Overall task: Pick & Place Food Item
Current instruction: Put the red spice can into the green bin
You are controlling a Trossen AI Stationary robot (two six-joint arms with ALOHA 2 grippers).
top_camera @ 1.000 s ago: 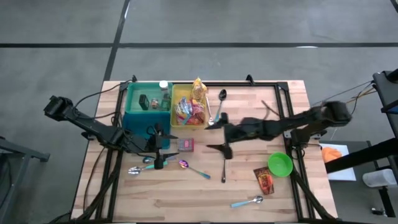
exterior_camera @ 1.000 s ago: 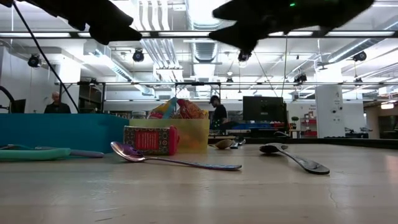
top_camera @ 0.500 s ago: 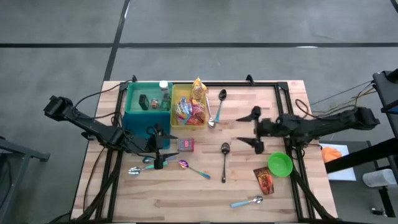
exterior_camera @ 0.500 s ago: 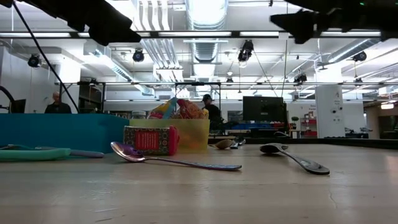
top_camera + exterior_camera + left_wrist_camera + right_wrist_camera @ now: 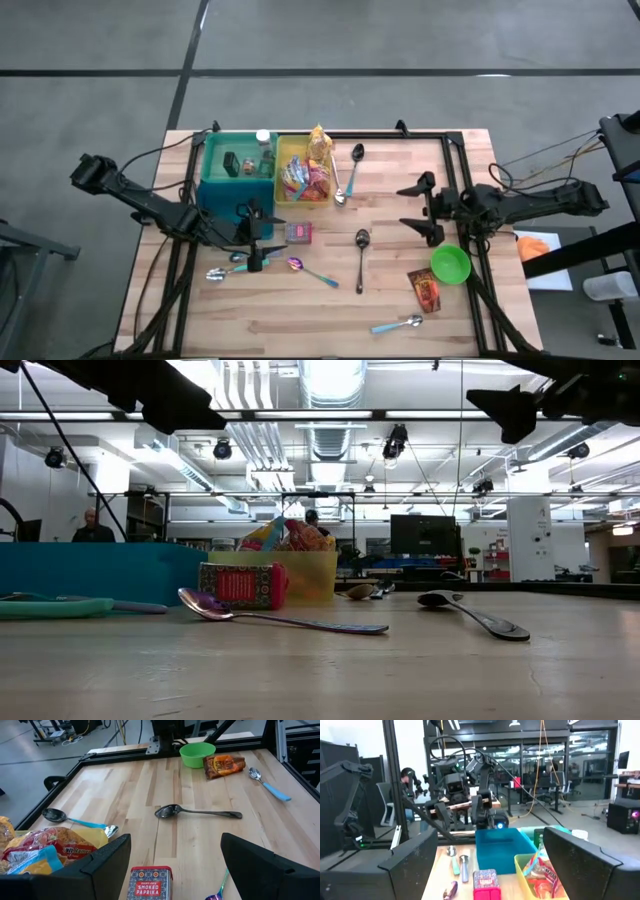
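We see the right gripper (image 5: pixel 428 212) raised over the right side of the table (image 5: pixel 400 300), fingers spread wide, holding nothing; it hangs just beside the green bowl (image 5: pixel 450 264), probably clear of the clutter so it can pick a target; the left gripper (image 5: pixel 252 238) hovers by the paprika tin (image 5: pixel 298 233), fingers well apart, also empty, likely waiting; the food item we judge to be the task's thing, the brown snack packet (image 5: pixel 424 289), lies flat on the table touching the bowl, untouched; the yellow bin (image 5: pixel 303 172) already holds bright snack bags, so we judge it the drop spot; a black spoon (image 5: pixel 361 258) lies between grippers.
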